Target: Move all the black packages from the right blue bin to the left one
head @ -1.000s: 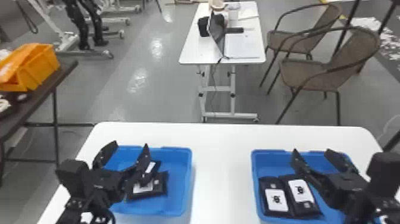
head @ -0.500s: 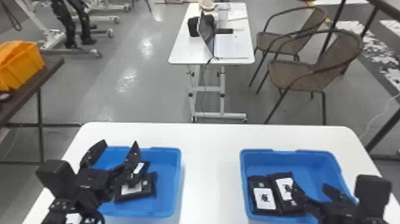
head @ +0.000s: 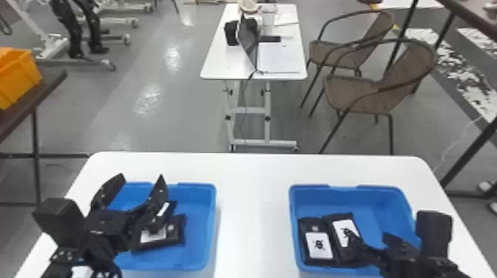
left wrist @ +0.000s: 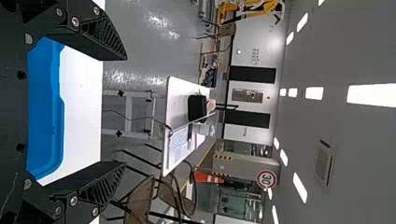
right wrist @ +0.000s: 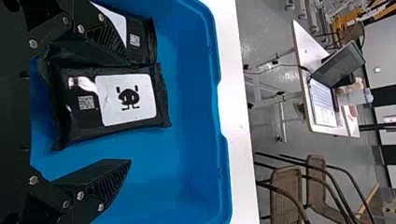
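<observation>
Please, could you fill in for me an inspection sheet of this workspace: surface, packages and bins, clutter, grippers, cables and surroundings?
Surface: white rectangular table, bearing both bins.
Job's things: right blue plastic bin holds two flat black packages with white labels; left blue plastic bin holds at least two, partly hidden.
Clutter: open laptop and black bag on the white far table.
Grippers: black left gripper open above the left bin; black right gripper open, fingers either side of the right-hand package.
Cables: thin dark cable hanging off the far table.
Surroundings: two brown woven chairs; orange plastic crate.
</observation>
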